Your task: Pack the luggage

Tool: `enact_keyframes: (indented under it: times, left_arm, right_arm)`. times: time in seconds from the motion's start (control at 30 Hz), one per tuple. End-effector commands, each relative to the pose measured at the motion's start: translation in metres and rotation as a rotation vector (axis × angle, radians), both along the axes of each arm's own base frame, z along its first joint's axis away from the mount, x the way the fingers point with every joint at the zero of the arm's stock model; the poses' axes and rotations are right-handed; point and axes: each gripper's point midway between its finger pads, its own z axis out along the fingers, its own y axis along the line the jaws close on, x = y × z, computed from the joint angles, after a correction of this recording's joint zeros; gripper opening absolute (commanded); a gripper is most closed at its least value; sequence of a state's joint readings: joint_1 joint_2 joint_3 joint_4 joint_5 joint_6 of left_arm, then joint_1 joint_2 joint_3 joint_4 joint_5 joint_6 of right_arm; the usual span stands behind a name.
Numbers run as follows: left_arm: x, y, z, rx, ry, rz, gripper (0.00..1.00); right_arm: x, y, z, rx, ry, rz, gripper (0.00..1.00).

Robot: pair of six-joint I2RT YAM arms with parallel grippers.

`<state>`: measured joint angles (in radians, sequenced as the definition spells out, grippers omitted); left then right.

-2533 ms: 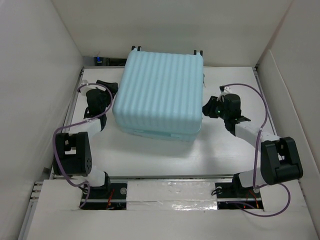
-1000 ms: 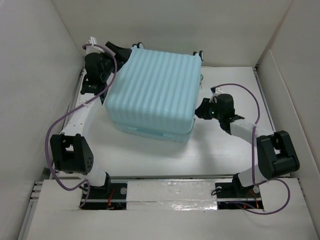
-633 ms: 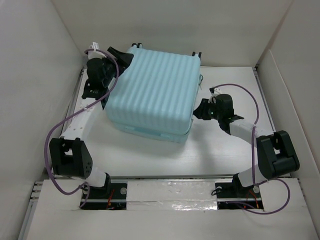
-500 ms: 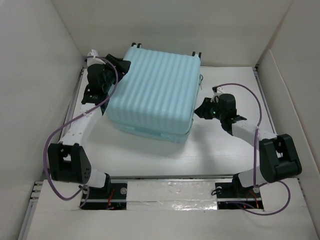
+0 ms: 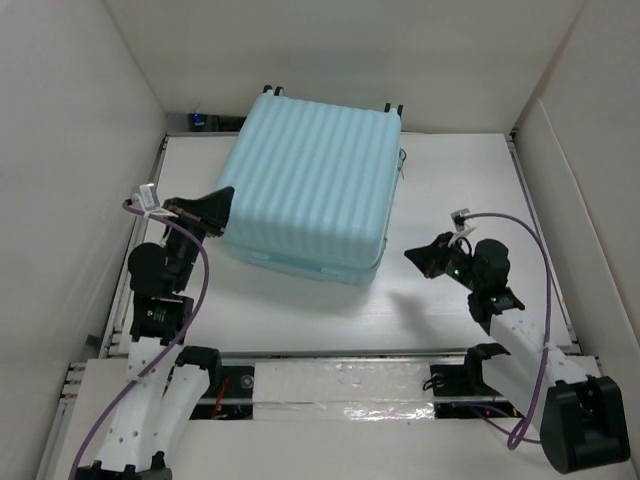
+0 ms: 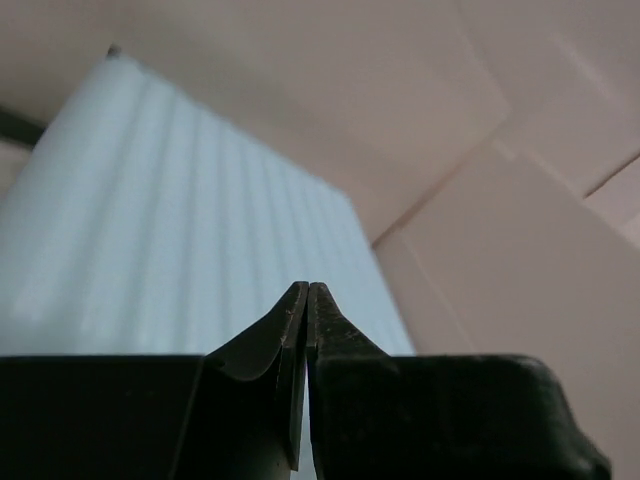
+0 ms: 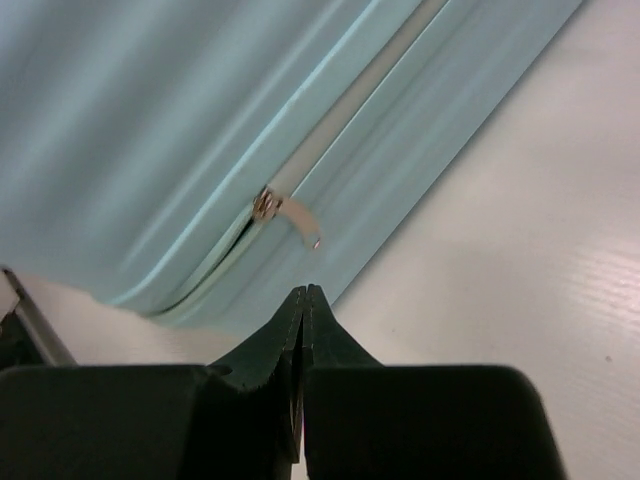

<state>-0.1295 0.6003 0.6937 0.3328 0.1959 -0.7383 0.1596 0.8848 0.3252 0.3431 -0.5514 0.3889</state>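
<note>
The luggage lies shut on the desk, but I think its zip is part open. Both jaws are clenched, empty.

From above, the luggage shows mostly its ribbed upper shell. The lower shell is a thin strip beneath it, and the wheels at the far edge are dark specks. A small blue thing by the far wall is too small to name. The left arm runs off the bottom edge.

In the left wrist view the luggage is blurred, its lower part hidden behind the left end effector. In the right wrist view the shell is cut off by the top and left edges. The zipper pull is soft, and whether the seam beside it is fully zipped cannot be told.
</note>
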Motion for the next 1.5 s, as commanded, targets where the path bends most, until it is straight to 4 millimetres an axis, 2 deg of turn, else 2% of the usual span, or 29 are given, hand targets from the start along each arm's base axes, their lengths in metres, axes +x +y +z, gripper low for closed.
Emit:
enact_keyframes:
  times: [0.0,0.07,0.13,0.17,0.2,0.23,0.27,0.3,0.37,0.53,0.6,0.63,0.7,0.73,0.8,0.83,0.97,1.0,1.03,1.07,1.1,1.2,1.23,1.27,1.3,1.33,1.37,1.43,1.47]
  left_arm:
    - [-0.014,-0.014,-0.075,0.118,0.170,-0.093,0.00]
    - [-0.026,-0.020,-0.095,0.144,0.199,-0.143,0.00]
    - [-0.028,-0.020,-0.137,0.159,0.314,-0.151,0.00]
    - [-0.028,-0.017,-0.172,0.183,0.386,-0.142,0.00]
    - [-0.031,-0.020,-0.188,0.183,0.420,-0.163,0.00]
    - [-0.038,-0.032,-0.192,0.177,0.414,-0.217,0.00]
    - [-0.037,-0.030,-0.190,0.175,0.402,-0.189,0.00]
    - [-0.038,-0.028,-0.191,0.177,0.415,-0.168,0.00]
    - [-0.039,-0.030,-0.192,0.183,0.409,-0.182,0.00]
    - [-0.039,-0.031,-0.188,0.197,0.368,-0.192,0.00]
    - [-0.038,-0.035,-0.194,0.198,0.360,-0.203,0.00]
    - [-0.037,-0.035,-0.198,0.207,0.363,-0.197,0.00]
    - [-0.036,-0.041,-0.208,0.217,0.376,-0.222,0.00]
    - [-0.035,-0.040,-0.211,0.228,0.387,-0.207,0.00]
    - [-0.028,-0.037,-0.213,0.247,0.377,-0.173,0.00]
    - [-0.027,-0.036,-0.210,0.247,0.373,-0.163,0.00]
    - [-0.027,-0.036,-0.183,0.218,0.277,-0.158,0.00]
    - [-0.028,-0.039,-0.162,0.192,0.227,-0.173,0.00]
    - [-0.033,-0.044,-0.125,0.181,0.148,-0.206,0.00]
    - [-0.036,-0.047,-0.122,0.173,0.138,-0.222,0.00]
    - [-0.041,-0.047,-0.081,0.143,0.040,-0.224,0.00]
    - [-0.039,-0.044,-0.031,0.106,-0.057,-0.203,0.01]
    - [-0.037,-0.046,-0.023,0.087,-0.073,-0.208,0.02]
    - [-0.027,-0.052,-0.024,0.089,-0.056,-0.229,0.03]
    - [-0.026,-0.045,0.002,0.078,-0.094,-0.183,0.03]
    - [-0.027,-0.041,0.020,0.053,-0.144,-0.163,0.04]
    - [-0.021,-0.045,0.044,0.048,-0.173,-0.172,0.05]
    - [-0.006,-0.042,0.065,0.039,-0.195,-0.134,0.05]
    - [0.017,-0.055,0.060,0.059,-0.156,-0.168,0.06]
  right_arm:
    - [-0.021,0.016,0.018,0.053,-0.135,0.109,0.00]
    - [-0.020,0.017,0.025,0.061,-0.187,0.107,0.00]
    - [-0.022,0.023,0.032,0.060,-0.214,0.162,0.00]
    - [-0.023,0.027,0.036,0.062,-0.240,0.182,0.00]
    - [-0.018,0.028,0.031,0.052,-0.238,0.189,0.00]
    - [-0.016,0.030,0.035,0.049,-0.265,0.202,0.00]
    - [-0.014,0.032,0.036,0.043,-0.277,0.221,0.01]
    - [-0.016,0.036,0.037,0.048,-0.285,0.259,0.09]
    - [-0.009,0.040,0.039,0.058,-0.319,0.270,0.15]
    - [-0.003,0.041,0.036,0.079,-0.331,0.364,0.31]
    - [-0.006,0.045,0.024,0.090,-0.301,0.401,0.36]
    - [-0.004,0.045,0.024,0.092,-0.322,0.399,0.36]
    - [-0.006,0.046,0.009,0.110,-0.279,0.415,0.36]
    - [-0.004,0.044,0.014,0.117,-0.321,0.410,0.36]
    - [-0.004,0.041,0.007,0.151,-0.279,0.412,0.35]
    - [-0.005,0.040,0.015,0.160,-0.325,0.424,0.35]
    - [-0.004,0.033,0.014,0.206,-0.290,0.405,0.34]
    - [-0.004,0.033,0.015,0.210,-0.288,0.404,0.34]
    - [-0.004,0.033,0.017,0.214,-0.288,0.400,0.34]
    - [-0.004,0.032,0.019,0.214,-0.290,0.397,0.33]
    - [-0.003,0.032,0.022,0.215,-0.294,0.390,0.33]
    - [0.001,0.030,0.041,0.198,-0.329,0.363,0.32]
    - [0.003,0.029,0.037,0.194,-0.271,0.348,0.32]
    - [0.003,0.027,0.059,0.172,-0.333,0.341,0.32]
    - [0.011,0.023,0.066,0.115,-0.385,0.302,0.32]
    - [0.012,0.022,0.050,0.087,-0.275,0.281,0.32]
    - [0.018,0.019,0.073,0.021,-0.382,0.234,0.32]
    - [0.013,0.018,0.083,0.013,-0.419,0.213,0.32]
    - [0.008,0.019,0.088,0.023,-0.445,0.222,0.32]
